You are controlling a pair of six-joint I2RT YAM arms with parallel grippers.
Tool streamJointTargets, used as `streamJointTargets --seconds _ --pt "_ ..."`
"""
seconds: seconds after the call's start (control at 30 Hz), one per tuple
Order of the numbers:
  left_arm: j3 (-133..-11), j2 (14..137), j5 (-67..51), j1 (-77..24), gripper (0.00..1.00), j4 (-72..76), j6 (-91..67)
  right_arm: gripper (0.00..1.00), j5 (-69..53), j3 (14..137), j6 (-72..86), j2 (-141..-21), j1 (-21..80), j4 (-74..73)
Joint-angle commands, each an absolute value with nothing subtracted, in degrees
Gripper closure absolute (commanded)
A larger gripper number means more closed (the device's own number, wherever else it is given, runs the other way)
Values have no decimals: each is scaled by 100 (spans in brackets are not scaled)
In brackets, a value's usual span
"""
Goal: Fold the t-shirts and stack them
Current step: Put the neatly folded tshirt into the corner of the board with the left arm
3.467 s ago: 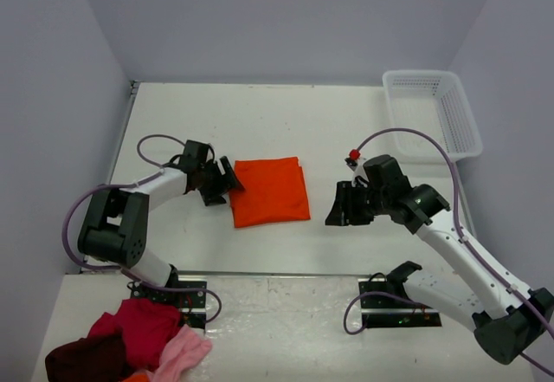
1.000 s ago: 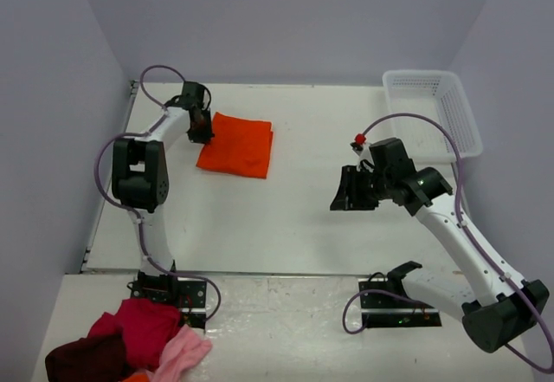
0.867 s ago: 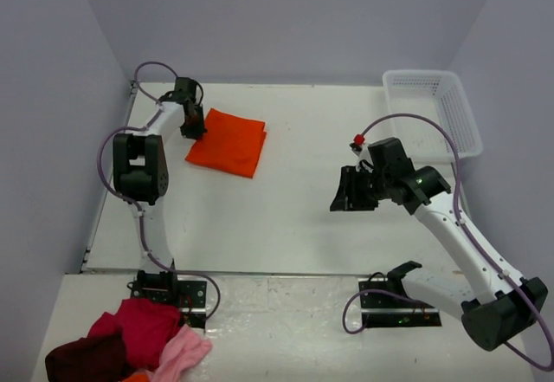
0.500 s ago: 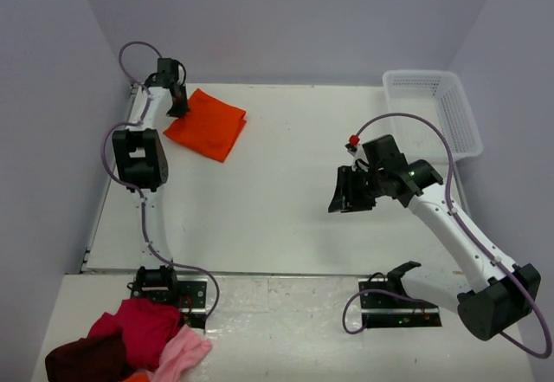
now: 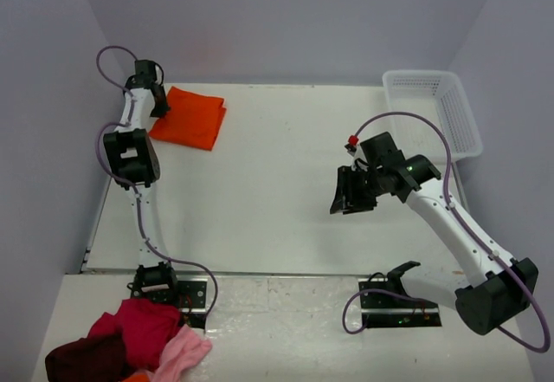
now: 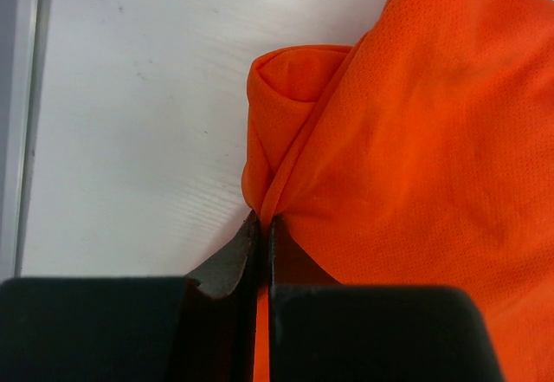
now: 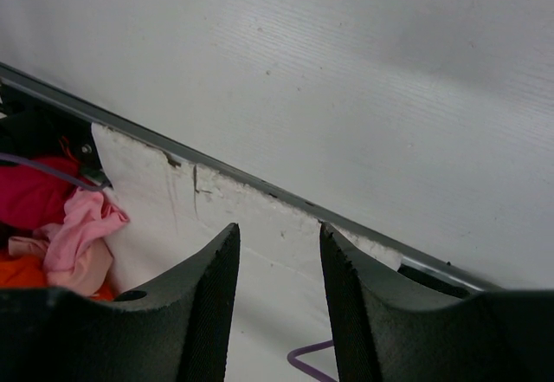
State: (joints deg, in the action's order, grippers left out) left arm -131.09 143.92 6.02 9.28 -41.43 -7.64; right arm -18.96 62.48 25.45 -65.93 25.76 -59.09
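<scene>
A folded bright orange t-shirt [image 5: 190, 118] lies flat at the table's far left corner. My left gripper [image 5: 158, 105] is at its left edge, arm stretched far back. In the left wrist view the fingers [image 6: 262, 222] are shut on a bunched fold of the orange cloth [image 6: 415, 157], which spreads to the right over the white table. My right gripper [image 5: 344, 193] hovers over the table right of centre, far from the shirt. Seen from the right wrist, that gripper [image 7: 279, 235] is open with nothing between its fingers.
A white mesh basket [image 5: 433, 113] stands at the back right. A heap of red, maroon and pink clothes [image 5: 130, 343] lies on the front ledge at the lower left, also in the right wrist view [image 7: 52, 217]. The left wall is close to the shirt.
The left gripper has dragged the folded orange shirt from the table's middle left to the far left corner, after closing on it. The right arm has barely moved.
</scene>
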Motion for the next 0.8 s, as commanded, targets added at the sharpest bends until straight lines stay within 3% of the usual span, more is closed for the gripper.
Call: streamJointTargets --seconds 0.0,0.77 --pt "-13483 14423 545 1098 100 -4034 -598 56 -1784 6513 2531 -6636 2610 -6117" --pt "-12972 14370 765 1582 100 -2997 -79 56 -1389 7594 2874 -7154 2795 -7040"
